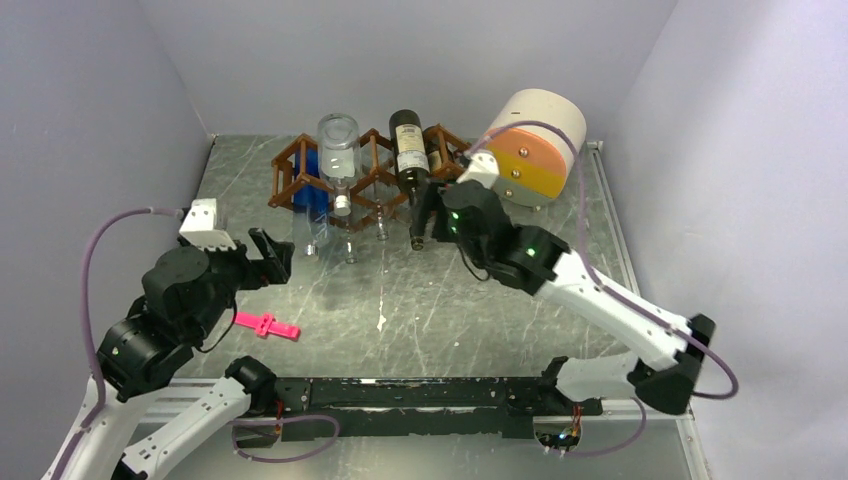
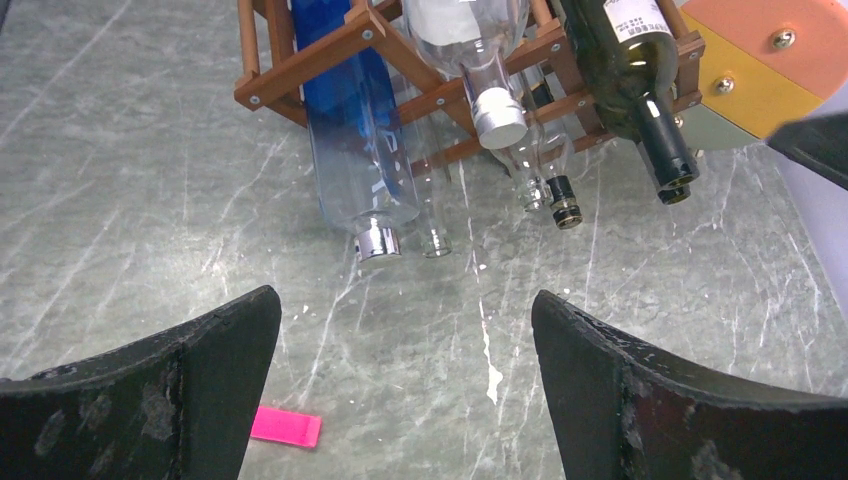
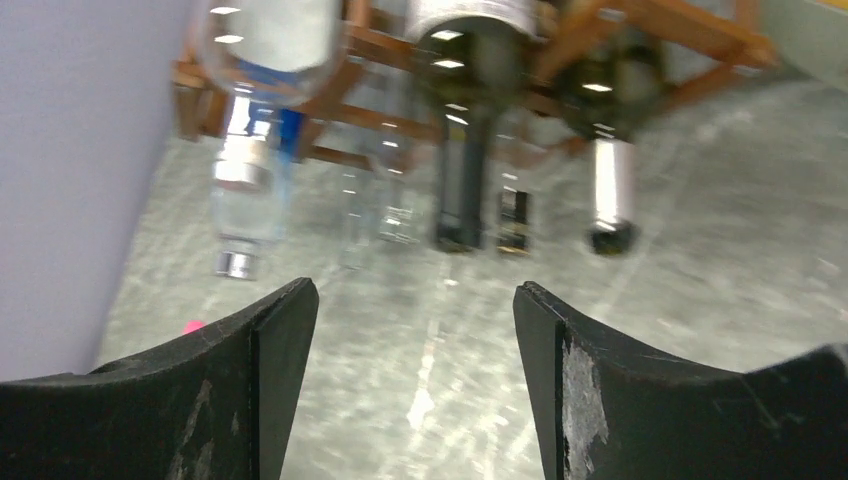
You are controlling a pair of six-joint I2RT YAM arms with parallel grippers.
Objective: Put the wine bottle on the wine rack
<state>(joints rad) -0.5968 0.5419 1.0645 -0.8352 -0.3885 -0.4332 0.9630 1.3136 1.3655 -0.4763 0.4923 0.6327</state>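
The reddish-brown wine rack (image 1: 375, 175) (image 2: 330, 50) stands at the back of the table. A dark wine bottle (image 1: 408, 150) (image 2: 630, 70) (image 3: 462, 150) with a pale label lies in an upper cell, neck pointing toward me. My right gripper (image 1: 432, 212) (image 3: 415, 320) hovers just in front of that neck, open, with only bare table between its fingers. My left gripper (image 1: 272, 255) (image 2: 405, 330) is wide open over the left of the table, well short of the rack, holding nothing.
Clear bottles (image 1: 338, 150) and a blue-tinted one (image 2: 350, 150) also lie in the rack. A cream, orange and yellow cylinder (image 1: 535, 145) stands right of it. A pink piece (image 1: 268, 325) lies near my left arm. Walls close three sides.
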